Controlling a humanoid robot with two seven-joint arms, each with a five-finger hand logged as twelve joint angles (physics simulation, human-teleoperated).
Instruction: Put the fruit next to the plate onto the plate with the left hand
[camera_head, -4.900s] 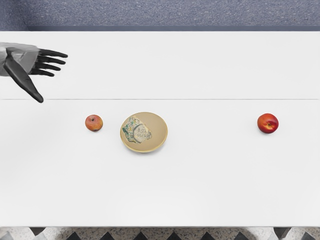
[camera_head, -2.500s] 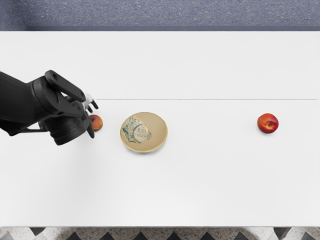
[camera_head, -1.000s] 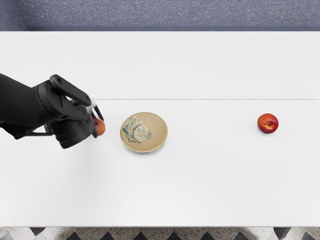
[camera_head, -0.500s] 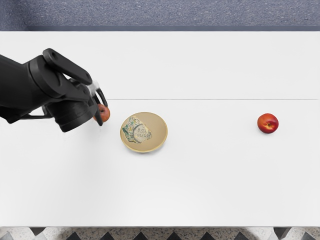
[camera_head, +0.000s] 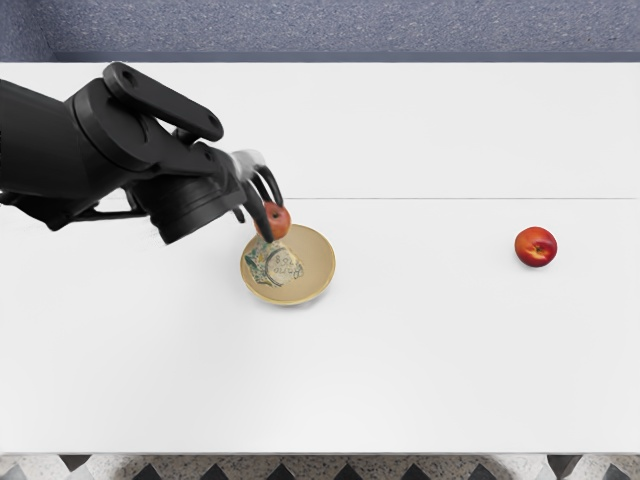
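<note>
Our left hand (camera_head: 212, 196) comes in from the left on a thick black arm. Its fingers (camera_head: 260, 205) are curled around the small red fruit (camera_head: 277, 221) and grip it. Most of the fruit can be seen. The hand holds it just over the back left edge of the plate (camera_head: 318, 262). We cannot tell if the fruit touches the plate.

The plate is round and tan, with a green and white picture on it. It sits on a wide white surface (camera_head: 400, 350). A thin grey line (camera_head: 450, 198) runs across the surface just behind the plate. Far to the right lies a second red fruit (camera_head: 536, 246), well apart from the plate. Behind the surface we see a grey-blue strip (camera_head: 400, 25), and at the very bottom a black and white checked floor (camera_head: 250, 470).

Half a second ago the hand was more to the left, and the fruit in it was beside the plate, not over it. Now the hand has gone up and to the right with the fruit. Long before that, the fruit lay on the surface just left of the plate, and the hand was open and far away. The plate and the second red fruit have not moved.
</note>
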